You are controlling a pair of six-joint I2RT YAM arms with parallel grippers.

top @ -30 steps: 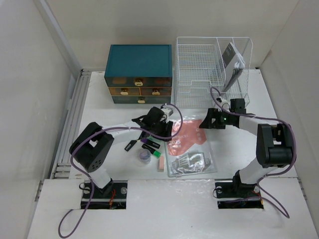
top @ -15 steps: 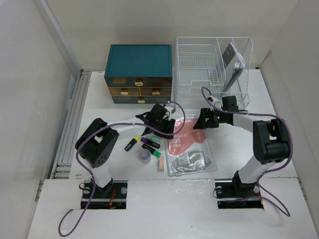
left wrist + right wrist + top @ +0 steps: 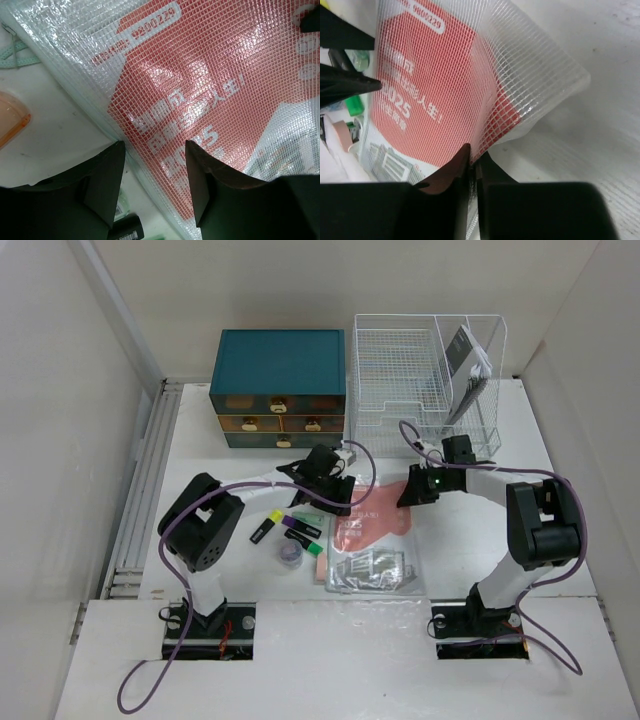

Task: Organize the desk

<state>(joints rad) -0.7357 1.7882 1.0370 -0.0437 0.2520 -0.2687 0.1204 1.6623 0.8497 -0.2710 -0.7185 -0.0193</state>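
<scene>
right fingers [image 3: 447,172] pinched closed on corner of mesh pouch [image 3: 425,85]. left fingers [image 3: 102,180] spread apart, straddling pouch's edge, gripping nothing, over white counter [image 3: 55,135].

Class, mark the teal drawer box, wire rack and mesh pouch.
teal drawer box [image 3: 279,360], top external view, top panel.
wire rack [image 3: 395,360], top external view, upper tray.
mesh pouch [image 3: 435,75], right wrist view, red printed middle.
</scene>
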